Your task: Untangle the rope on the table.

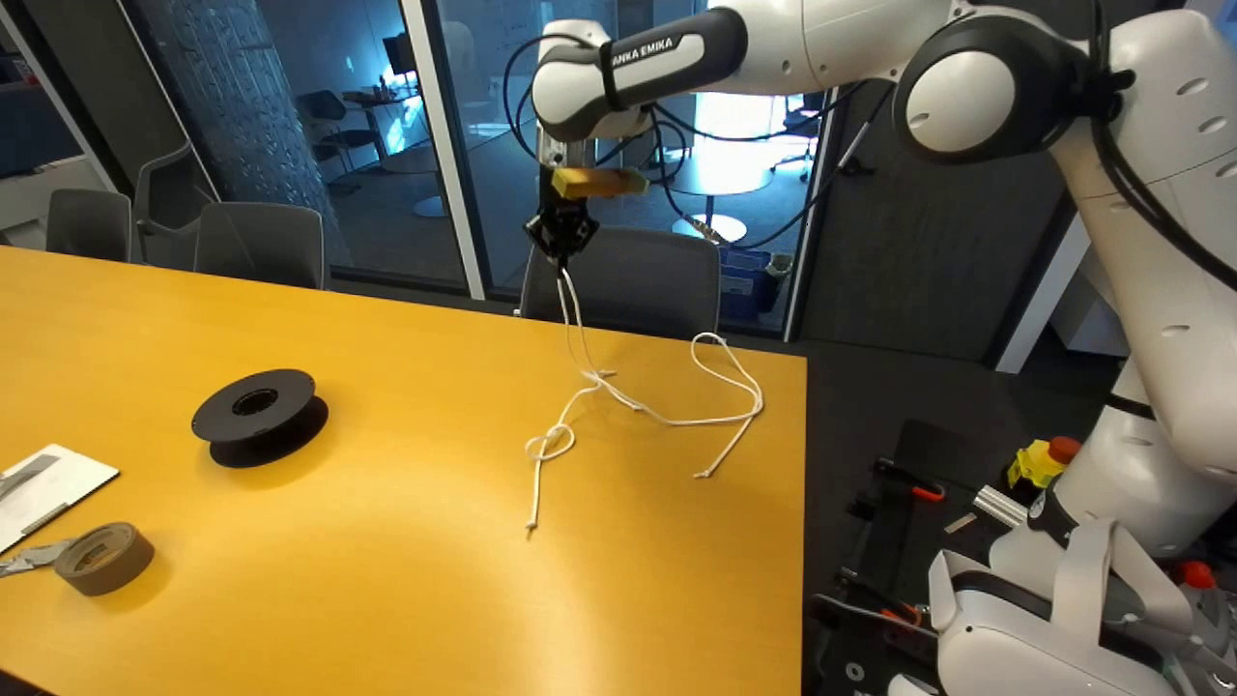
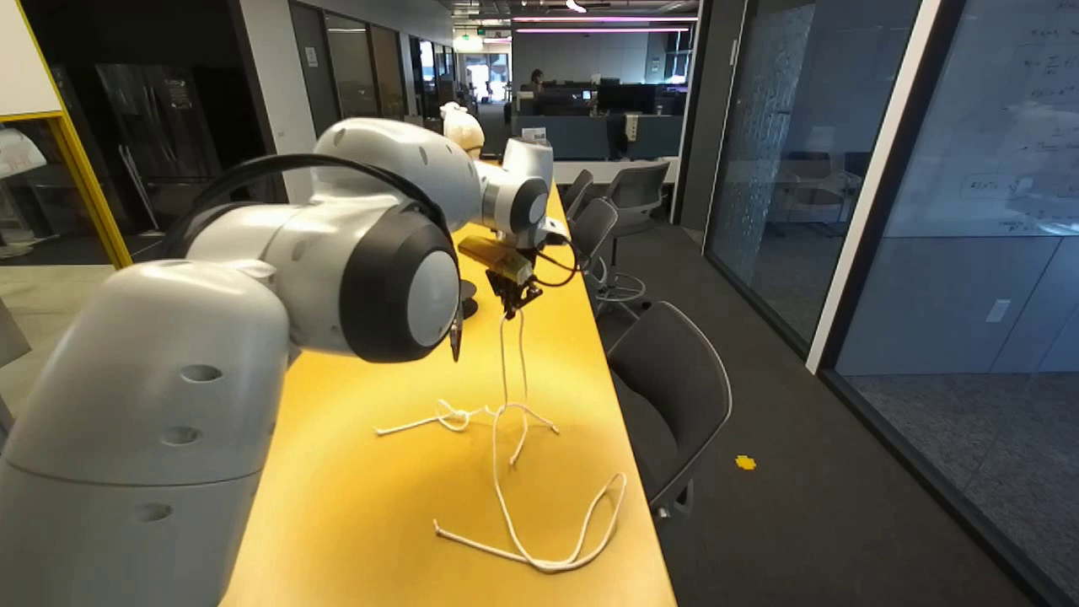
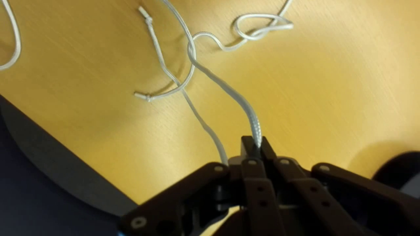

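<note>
The white rope (image 1: pixel 715 421) is partly on the yellow-orange table (image 1: pixel 406 541) and partly lifted. My gripper (image 1: pixel 561 263) is above the table's far edge, shut on the rope. In the wrist view one strand enters between the fingertips of the gripper (image 3: pixel 258 143); a second strand drops beside the left finger. Both lifted strands reach down to a crossing, clear in an exterior view on the rope (image 2: pixel 506 409). A loose loop with a crossing (image 3: pixel 259 28) lies along one tail. Knotted ends show in the wrist view. The rope inside the jaws is hidden.
A black spool (image 1: pixel 256 411), a brown tape roll (image 1: pixel 104 559) and a white board-like item (image 1: pixel 53 493) lie on the table's other side. Grey chairs (image 1: pixel 638 290) stand along the far edge. The rope's wide bend lies near the table's end.
</note>
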Tool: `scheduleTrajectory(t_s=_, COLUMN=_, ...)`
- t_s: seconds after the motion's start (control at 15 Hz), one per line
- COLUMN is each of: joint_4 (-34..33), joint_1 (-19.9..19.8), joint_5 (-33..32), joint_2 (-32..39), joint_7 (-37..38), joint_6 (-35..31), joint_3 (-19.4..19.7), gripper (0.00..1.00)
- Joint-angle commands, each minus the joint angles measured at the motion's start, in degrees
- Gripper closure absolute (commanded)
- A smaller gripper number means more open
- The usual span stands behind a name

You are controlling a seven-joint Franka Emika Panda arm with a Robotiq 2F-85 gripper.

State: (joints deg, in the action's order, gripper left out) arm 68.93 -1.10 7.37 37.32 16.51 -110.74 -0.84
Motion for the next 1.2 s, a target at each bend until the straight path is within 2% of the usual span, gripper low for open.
scheduleTrajectory(t_s=0.0, joint_4=0.97, joint_1=2.14, joint_5=0.23, joint_2=-8.24, joint_7=8.55, joint_6=-1.55, joint_3=2.19, gripper=0.96)
scheduleTrajectory(t_s=0.27, joint_4=1.72, joint_1=4.27, joint_5=-3.56, joint_2=-14.78, joint_7=17.75, joint_6=-6.43, joint_3=3.10, gripper=0.96)
scheduleTrajectory(t_s=0.93, joint_4=7.26, joint_1=12.52, joint_5=-25.47, joint_2=-22.93, joint_7=44.78, joint_6=-22.97, joint_3=6.41, gripper=0.96)
scheduleTrajectory(t_s=1.13, joint_4=7.99, joint_1=13.40, joint_5=-28.93, joint_2=-24.28, joint_7=52.40, joint_6=-25.74, joint_3=6.74, gripper=0.96)
